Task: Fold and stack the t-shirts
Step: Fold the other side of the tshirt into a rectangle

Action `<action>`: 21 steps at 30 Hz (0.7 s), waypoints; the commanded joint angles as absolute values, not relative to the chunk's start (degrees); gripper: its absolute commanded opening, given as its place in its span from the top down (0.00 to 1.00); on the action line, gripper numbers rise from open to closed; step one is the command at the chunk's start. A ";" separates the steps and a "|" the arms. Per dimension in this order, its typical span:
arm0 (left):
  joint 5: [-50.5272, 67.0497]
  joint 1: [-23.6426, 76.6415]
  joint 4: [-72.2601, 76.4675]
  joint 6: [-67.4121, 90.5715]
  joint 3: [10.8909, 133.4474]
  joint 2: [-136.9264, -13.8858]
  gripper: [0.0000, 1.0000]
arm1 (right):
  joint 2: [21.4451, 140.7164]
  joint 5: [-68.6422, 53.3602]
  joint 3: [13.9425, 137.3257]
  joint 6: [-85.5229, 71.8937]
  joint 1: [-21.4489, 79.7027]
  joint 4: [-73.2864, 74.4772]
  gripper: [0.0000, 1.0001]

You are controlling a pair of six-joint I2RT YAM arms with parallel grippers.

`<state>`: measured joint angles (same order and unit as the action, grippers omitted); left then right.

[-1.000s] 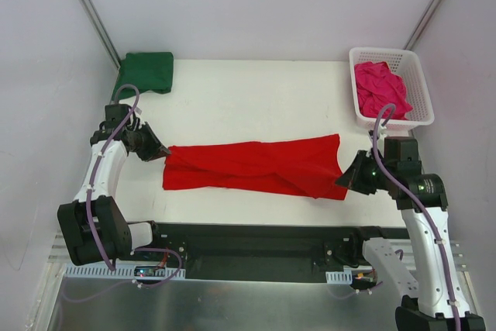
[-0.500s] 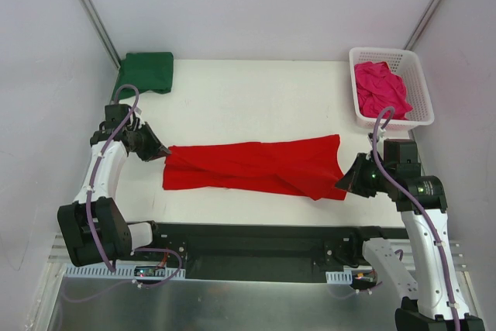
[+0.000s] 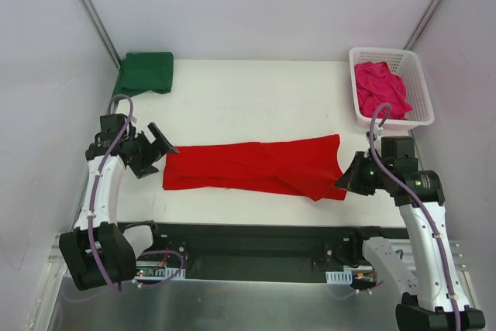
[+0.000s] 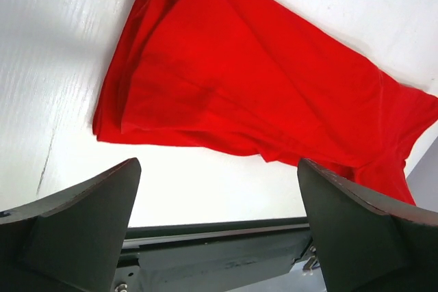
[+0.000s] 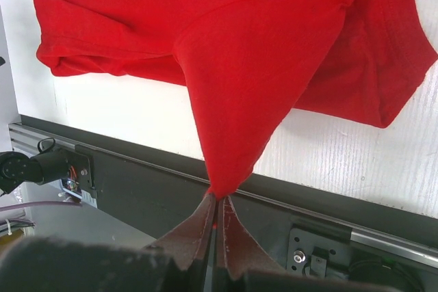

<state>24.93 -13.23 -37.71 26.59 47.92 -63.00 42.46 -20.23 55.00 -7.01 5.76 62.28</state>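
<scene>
- the left hand [image 3: 157, 147] is spread wide and grasps nothing. it hovers just off the left end of the red t-shirt [image 3: 256, 167], and the left wrist view shows both fingers clear of the cloth, whose edge lies flat on the surface.
- the right hand [image 5: 217, 200] is clenched on a pinch of the red t-shirt's right end. the cloth rises to the fingertips in a taut cone, which probably keeps that end under control while the other end rests.
- the tabletop [image 3: 248, 98] is white and carries everything. its middle serves as the folding area, and the far corners hold what is done or waiting.
- the red t-shirt lies as a long narrow band from left to right across the near half of the tabletop. it looks already doubled lengthwise, so i judge the fold about half done, with an end-over-end fold still to come.
- the basket [image 3: 422, 91] sits at the far right corner, well apart from the red band, so the unfolded shirt in it stays out of the way.
- the green t-shirt [image 3: 146, 72] is at the far left corner, folded into a compact rectangle. it is likely the base of the stack.
- the magenta t-shirt [image 3: 378, 87] is crumpled inside the basket and not yet folded.
</scene>
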 commanded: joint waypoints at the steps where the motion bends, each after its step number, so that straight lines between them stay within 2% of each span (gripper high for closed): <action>1: 23.82 -14.24 -40.52 27.16 48.16 -59.68 0.01 | 42.98 -21.18 55.46 -6.77 5.45 61.35 0.98; 12: 25.66 -14.24 -32.53 29.26 53.61 -65.38 0.01 | 41.49 -20.92 55.02 -6.77 5.45 62.93 0.99; 19: 26.98 -14.06 -27.78 30.23 56.34 -70.40 0.01 | 36.13 -19.69 53.97 -8.52 5.45 67.14 0.98; 21: 27.51 -14.15 -27.25 30.50 56.60 -71.36 0.01 | 35.34 -20.04 53.27 -8.79 5.45 67.59 0.92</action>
